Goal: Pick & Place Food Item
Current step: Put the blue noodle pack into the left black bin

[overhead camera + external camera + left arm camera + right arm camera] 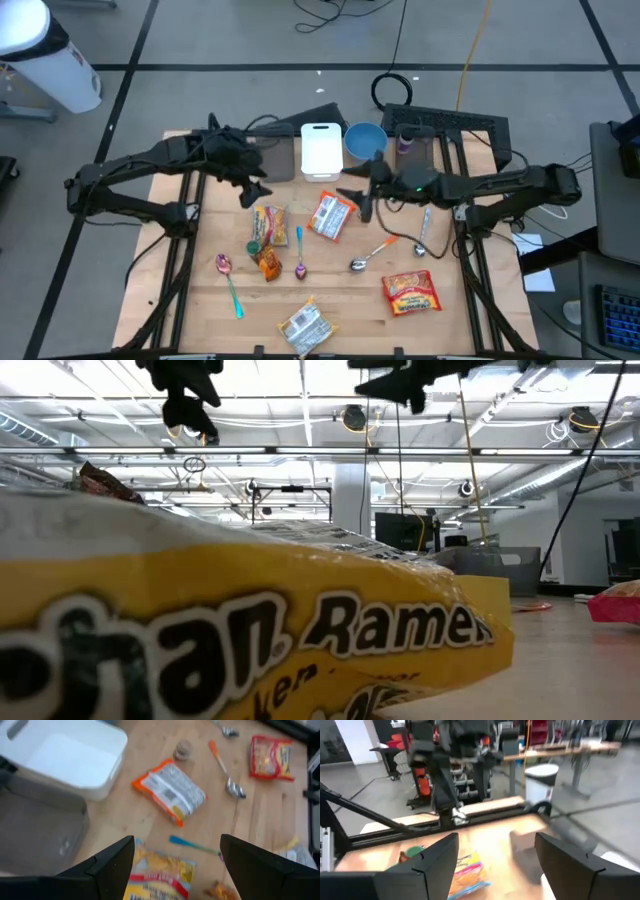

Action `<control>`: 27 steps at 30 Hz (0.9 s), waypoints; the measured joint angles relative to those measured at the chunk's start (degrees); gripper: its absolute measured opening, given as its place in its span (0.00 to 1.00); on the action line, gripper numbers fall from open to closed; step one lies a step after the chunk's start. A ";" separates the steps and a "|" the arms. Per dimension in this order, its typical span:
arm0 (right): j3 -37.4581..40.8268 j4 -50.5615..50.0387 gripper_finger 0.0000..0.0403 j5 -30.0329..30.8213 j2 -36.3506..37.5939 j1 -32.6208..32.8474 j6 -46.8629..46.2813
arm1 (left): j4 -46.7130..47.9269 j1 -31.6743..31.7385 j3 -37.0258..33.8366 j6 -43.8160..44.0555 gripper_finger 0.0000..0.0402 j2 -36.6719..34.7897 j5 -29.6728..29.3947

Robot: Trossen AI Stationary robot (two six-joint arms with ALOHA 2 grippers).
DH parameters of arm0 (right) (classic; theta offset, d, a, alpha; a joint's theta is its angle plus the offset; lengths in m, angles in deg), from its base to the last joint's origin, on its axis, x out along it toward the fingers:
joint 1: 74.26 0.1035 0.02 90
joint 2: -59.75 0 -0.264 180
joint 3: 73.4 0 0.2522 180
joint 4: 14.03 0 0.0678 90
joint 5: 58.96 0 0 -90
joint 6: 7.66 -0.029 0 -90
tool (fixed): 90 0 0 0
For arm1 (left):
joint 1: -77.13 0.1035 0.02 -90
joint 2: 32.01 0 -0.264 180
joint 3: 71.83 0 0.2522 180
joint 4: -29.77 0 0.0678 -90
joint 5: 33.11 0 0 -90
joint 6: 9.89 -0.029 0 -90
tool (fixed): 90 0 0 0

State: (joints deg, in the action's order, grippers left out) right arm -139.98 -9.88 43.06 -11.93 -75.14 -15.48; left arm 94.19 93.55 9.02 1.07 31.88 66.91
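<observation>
The middle of the table (200, 290) is crowded: ramen packs (269, 224), spoons (299, 250) and a small jar (254, 249) lie close together. The white bin (321, 150) and blue bowl (364, 140) block the back edge. There is bare wood at the left side and the front right corner.

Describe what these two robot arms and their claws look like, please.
Both arms are dark, nearly black, built of slim jointed segments with thin cables running along them. The right arm shows a small green light near its wrist. The left end effector and right end effector each end in two flat, angular black fingers, wedge-shaped in the wrist views.
</observation>
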 joint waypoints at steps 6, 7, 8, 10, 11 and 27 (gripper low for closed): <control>0.00 5.56 0.63 -0.24 -7.87 1.89 -9.05 | 7.08 -3.96 -0.02 2.77 0.74 -0.10 -2.67; 0.00 6.19 0.63 -0.31 -8.72 2.21 -9.74 | 8.03 -4.45 -0.02 3.15 0.74 -0.16 -2.67; 0.00 6.82 0.63 -0.30 -9.55 2.52 -10.18 | 8.91 -4.85 -0.18 3.57 0.74 -0.22 -2.65; 0.00 8.86 0.63 -0.34 -11.00 2.81 -11.42 | 10.33 -5.42 -1.10 4.41 0.74 -0.20 -2.66; 0.00 9.04 0.63 -0.32 -11.41 2.96 -12.17 | 10.75 -5.62 -1.76 4.82 0.74 -0.15 -2.62; 0.02 5.35 0.63 -4.76 -12.09 4.06 -15.18 | -0.58 -6.18 -14.61 7.40 0.74 -0.16 1.13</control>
State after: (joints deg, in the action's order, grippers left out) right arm -139.96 -4.52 38.31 -24.02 -71.08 -30.66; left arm 93.61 87.38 -5.59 8.48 31.72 68.04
